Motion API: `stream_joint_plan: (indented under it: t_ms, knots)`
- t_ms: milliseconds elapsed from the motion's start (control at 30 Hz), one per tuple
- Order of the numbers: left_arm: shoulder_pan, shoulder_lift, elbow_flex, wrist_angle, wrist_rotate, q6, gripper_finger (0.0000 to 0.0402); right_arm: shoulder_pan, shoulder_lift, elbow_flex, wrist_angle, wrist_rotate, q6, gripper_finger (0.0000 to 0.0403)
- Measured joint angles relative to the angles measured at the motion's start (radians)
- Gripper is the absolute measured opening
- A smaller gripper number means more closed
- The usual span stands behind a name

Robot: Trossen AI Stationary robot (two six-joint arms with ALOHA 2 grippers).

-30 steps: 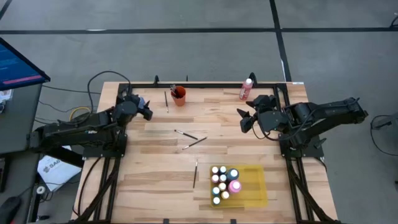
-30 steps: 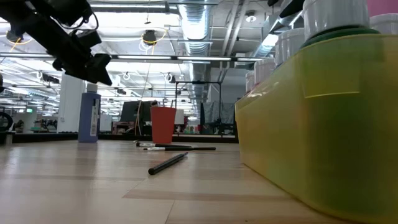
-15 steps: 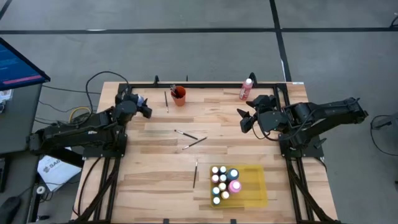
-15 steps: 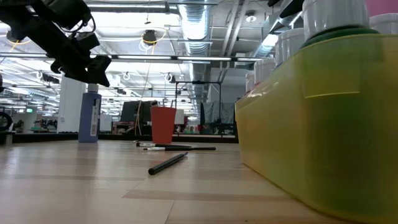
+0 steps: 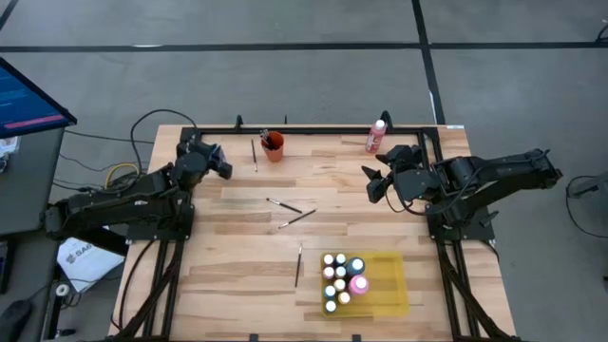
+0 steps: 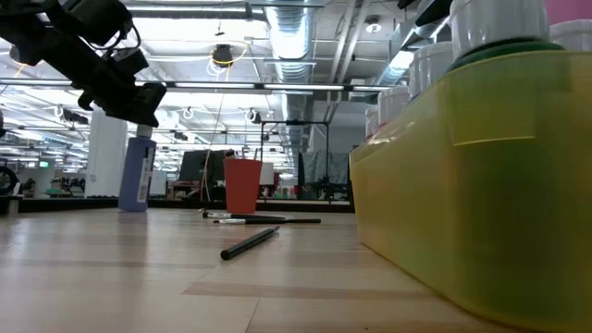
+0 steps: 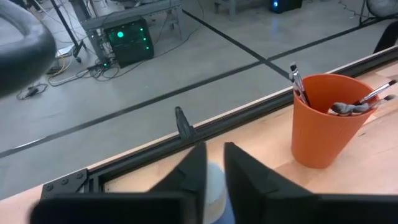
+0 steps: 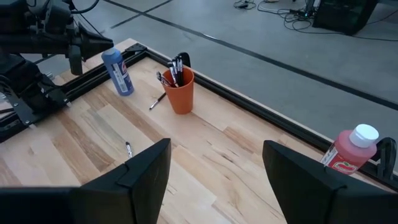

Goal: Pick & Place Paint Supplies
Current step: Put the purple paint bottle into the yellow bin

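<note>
The left gripper [image 7: 214, 168] is closing on the white cap of the blue paint bottle [image 6: 139, 173] at the table's far left corner, its fingers [image 7: 186, 171] pinching in on either side of the cap. It's a small rigid plastic bottle, light by the look of it, smooth enough to slip, so a grip at the cap or neck seems the safest hold. In the low view the bottle leans a touch; a second ago it stood straight and those jaws were wide apart around it, so the squeeze is new. Over on the right, the right gripper [image 8: 211, 171] hangs with fingers spread, holding nothing, near the red paint bottle [image 8: 348, 152] at the back edge. Loose paintbrushes [image 5: 290, 212] lie mid-table, the orange cup [image 5: 274, 146] holds more, and the yellow tray [image 5: 389, 285] carries a cluster of bottles, all where they were
</note>
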Motion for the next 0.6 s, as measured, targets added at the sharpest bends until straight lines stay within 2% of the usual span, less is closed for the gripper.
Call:
stream_joint_plan:
  t_ms: [100, 267, 433, 600]
  knots:
    - [0.0, 0.0, 0.0, 0.001, 0.002, 0.0, 0.0009, 0.0, 0.0, 0.0, 0.0, 0.0, 0.0, 0.0249]
    - [0.0, 0.0, -0.001, 0.002, 0.005, 0.001, 0.0012, 0.0, 0.0, 0.0, 0.0, 0.0, 0.0, 0.0249]
    - [0.0, -0.018, 0.0, 0.013, 0.003, 0.103, 0.0042, 0.001, 0.0, 0.0, 0.0, 0.0, 0.0, 0.0249]
    - [-0.001, -0.091, 0.047, 0.03, 0.005, 0.183, 0.0102, 0.001, 0.0, 0.0, 0.0, 0.0, 0.0, 0.0249]
